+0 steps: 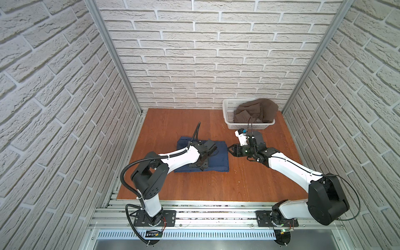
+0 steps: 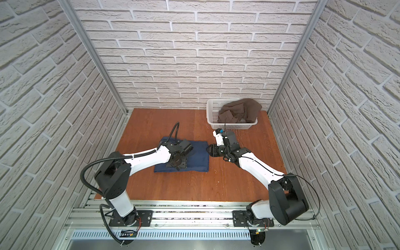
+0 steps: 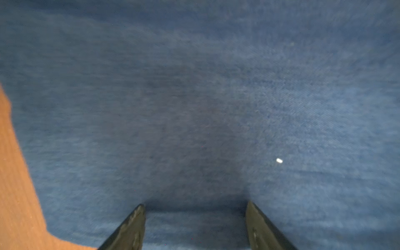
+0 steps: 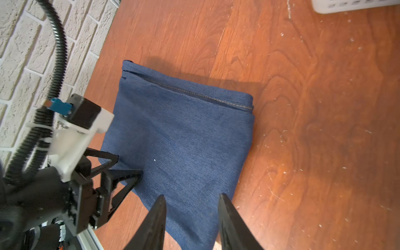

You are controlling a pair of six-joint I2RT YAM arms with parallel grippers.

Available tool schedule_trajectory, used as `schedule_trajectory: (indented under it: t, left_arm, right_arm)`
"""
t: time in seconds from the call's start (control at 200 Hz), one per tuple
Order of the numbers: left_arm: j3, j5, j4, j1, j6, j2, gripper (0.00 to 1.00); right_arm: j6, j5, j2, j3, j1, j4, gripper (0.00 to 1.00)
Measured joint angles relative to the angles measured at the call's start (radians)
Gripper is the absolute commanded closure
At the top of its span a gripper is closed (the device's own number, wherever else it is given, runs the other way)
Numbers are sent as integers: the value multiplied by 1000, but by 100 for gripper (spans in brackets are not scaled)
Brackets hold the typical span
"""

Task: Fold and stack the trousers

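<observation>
The trousers (image 1: 218, 159) (image 2: 200, 157) lie folded into a flat dark blue denim rectangle on the wooden table, left of centre in both top views. Tan stitching runs along one edge of the trousers (image 4: 184, 138). My left gripper (image 1: 198, 165) (image 2: 176, 166) points down onto the fold near its front edge. Its jaws stand apart, and the denim (image 3: 194, 108) fills the left wrist view close behind my left gripper (image 3: 194, 205). My right gripper (image 1: 229, 149) (image 2: 208, 149) (image 4: 191, 197) hovers open at the fold's right edge, holding nothing.
A white plastic basket (image 1: 227, 118) (image 2: 211, 118) (image 4: 346, 5) stands at the back right with a crumpled brown garment (image 1: 256, 111) (image 2: 239, 111) in it. Brick-pattern walls close in three sides. Aluminium rails carry both arm bases along the front.
</observation>
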Motion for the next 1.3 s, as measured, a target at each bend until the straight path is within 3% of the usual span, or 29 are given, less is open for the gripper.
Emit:
schedule_trajectory:
  t: [0.255, 0.52, 0.895, 1.3]
  left_arm:
    - [97, -48, -22, -38, -29, 95, 22]
    - [98, -58, -46, -8, -26, 139, 29]
    - [106, -21, -86, 283, 188, 126, 29]
    - [514, 49, -192, 542, 385, 401, 28]
  right_arm:
    - [-12, 21, -3, -21, 0, -14, 58]
    - [-11, 23, -3, -29, 0, -18, 58]
    - [16, 23, -5, -34, 0, 1, 59]
    - [56, 20, 9, -34, 0, 45, 59]
